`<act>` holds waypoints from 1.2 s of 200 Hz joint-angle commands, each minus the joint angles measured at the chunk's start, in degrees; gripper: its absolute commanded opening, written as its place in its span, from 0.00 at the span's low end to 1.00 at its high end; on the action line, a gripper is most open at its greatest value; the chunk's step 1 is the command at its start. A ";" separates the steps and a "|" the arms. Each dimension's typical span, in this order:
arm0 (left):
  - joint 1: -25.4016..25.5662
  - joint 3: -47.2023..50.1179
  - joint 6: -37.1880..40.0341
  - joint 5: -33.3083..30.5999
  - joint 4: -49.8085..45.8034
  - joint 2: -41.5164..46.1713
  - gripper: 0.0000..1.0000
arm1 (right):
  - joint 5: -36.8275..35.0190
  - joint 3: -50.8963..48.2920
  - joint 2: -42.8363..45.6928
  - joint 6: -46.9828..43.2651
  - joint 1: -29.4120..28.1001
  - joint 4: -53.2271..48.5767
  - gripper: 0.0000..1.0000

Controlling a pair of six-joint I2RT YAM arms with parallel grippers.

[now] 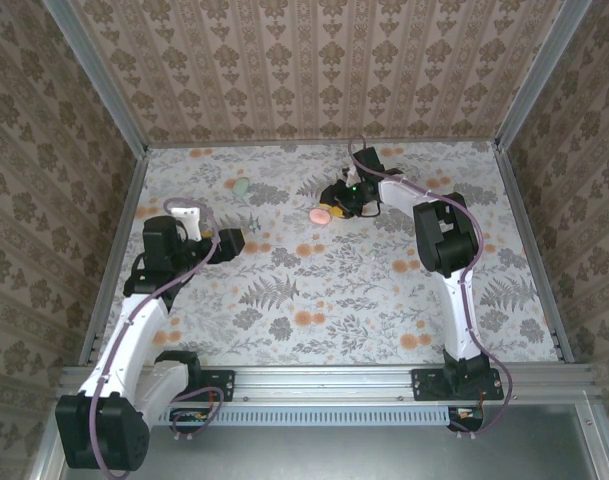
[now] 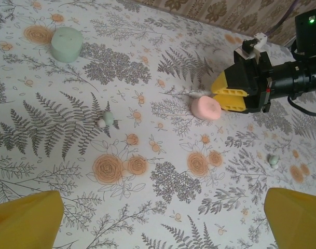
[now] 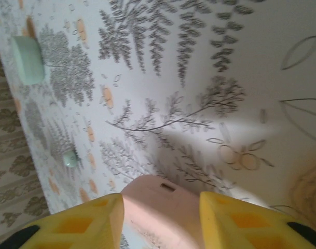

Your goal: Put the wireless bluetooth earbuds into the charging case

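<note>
Soft, even light noted throughout; shadows faint. Bench washed out toward upper right in right wrist view; right jaws blurred at bottom edge.

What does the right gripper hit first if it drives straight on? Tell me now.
The pink case: it sits right between the right gripper's yellow fingers, so going on would probably shove it along the table. How far in it sits is unclear.
</note>
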State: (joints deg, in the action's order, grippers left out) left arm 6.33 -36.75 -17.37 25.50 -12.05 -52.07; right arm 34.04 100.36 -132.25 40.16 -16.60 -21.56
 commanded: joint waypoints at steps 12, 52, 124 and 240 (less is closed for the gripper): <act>-0.43 -5.97 4.53 -0.49 -7.54 -2.62 1.00 | -6.21 1.19 2.34 -4.73 1.02 -8.53 0.50; -1.07 -11.87 8.42 -0.99 -10.82 -7.48 1.00 | -10.95 -1.15 10.39 -8.50 1.81 -12.18 0.53; -0.72 -35.97 13.06 -8.22 -17.90 -35.39 0.87 | -15.11 -21.28 32.37 -11.84 2.44 -7.33 0.54; 0.03 -73.73 17.31 -10.91 -35.67 -74.65 0.76 | -20.37 -33.32 48.26 -13.10 2.44 -6.90 0.55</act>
State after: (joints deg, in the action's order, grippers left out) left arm 5.45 -105.19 -1.58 16.19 -42.35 -123.24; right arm 15.92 66.59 -86.02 28.36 -14.35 -28.32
